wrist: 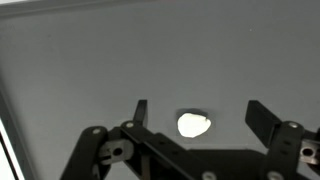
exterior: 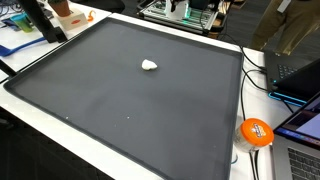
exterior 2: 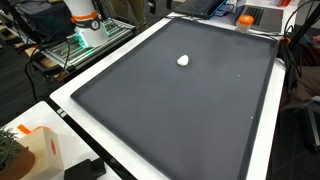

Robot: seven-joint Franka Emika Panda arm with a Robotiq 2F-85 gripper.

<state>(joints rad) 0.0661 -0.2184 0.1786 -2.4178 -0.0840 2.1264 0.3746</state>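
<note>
Dark grey and plain, one large mat [wrist: 90, 50] covered nearly all of the white table [exterior: 248, 100] and filled the wrist view behind the tool. Nearest the camera hung the gripper [wrist: 198, 104], its two black fingers [wrist: 141, 112] spread to their widest and holding nothing. Beyond and between the fingertips, apart from both, a single lump [wrist: 194, 125] lay on the mat. It was small, white to cream, rounded and slightly irregular, a little wider than tall, and brightly lit against the dark surface. What it was made of could not be told at that size.

In both exterior views the lump [exterior: 149, 66] sat alone on the mat, toward the far half and well clear of every edge. It was the only loose thing on the grey surface, apart from a few pale specks too small to name.

Off the mat, close to its near corner in an exterior view, one clear jar with an orange lid [exterior: 256, 131] sat at the table's edge. It lay among dark cables [exterior: 262, 80], just beside one open laptop [exterior: 305, 125]. Farther back, past the far edge of the mat in an exterior view, stood the robot's base [exterior 2: 85, 18]. There was one of these, white with an orange band and a green glow beneath it.
</note>
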